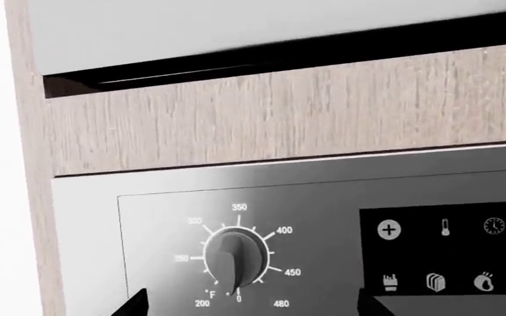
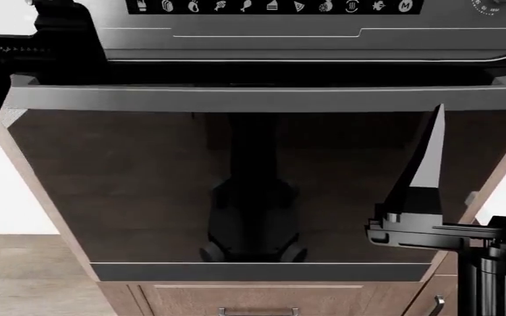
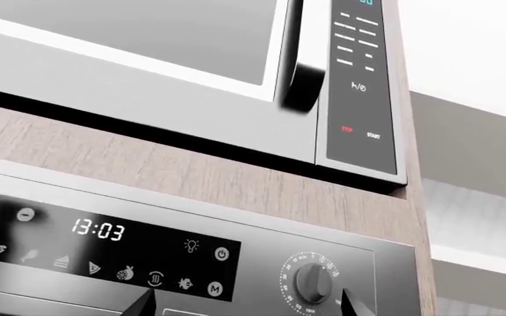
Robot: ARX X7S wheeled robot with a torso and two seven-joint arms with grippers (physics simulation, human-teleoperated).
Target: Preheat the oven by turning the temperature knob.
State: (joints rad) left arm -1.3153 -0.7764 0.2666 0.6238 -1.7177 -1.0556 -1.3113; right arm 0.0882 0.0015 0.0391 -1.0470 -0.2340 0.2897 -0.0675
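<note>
The oven has a dark glass door point(image 2: 147, 184), a long steel bar handle point(image 2: 262, 99) and a steel control panel point(image 2: 262, 33) with a black icon strip point(image 2: 271, 6). In the left wrist view the temperature knob point(image 1: 235, 259) sits left of the icon strip point(image 1: 447, 257), its grip upright and its marker at 0. My left gripper point(image 1: 253, 311) is open, its fingertips point(image 1: 135, 304) apart on either side below the knob, not touching it. My right gripper point(image 3: 246, 308) is open and empty, facing a second knob point(image 3: 315, 282) and the clock display point(image 3: 97, 230). In the head view it stands upright point(image 2: 437, 115) before the door.
A microwave point(image 3: 147, 39) with a dark handle point(image 3: 299, 79) and button panel point(image 3: 358, 99) sits above the oven, behind a wood band point(image 1: 279, 112). Wooden drawers point(image 2: 262, 299) lie below the door. My left arm point(image 2: 33, 39) covers the panel's left end.
</note>
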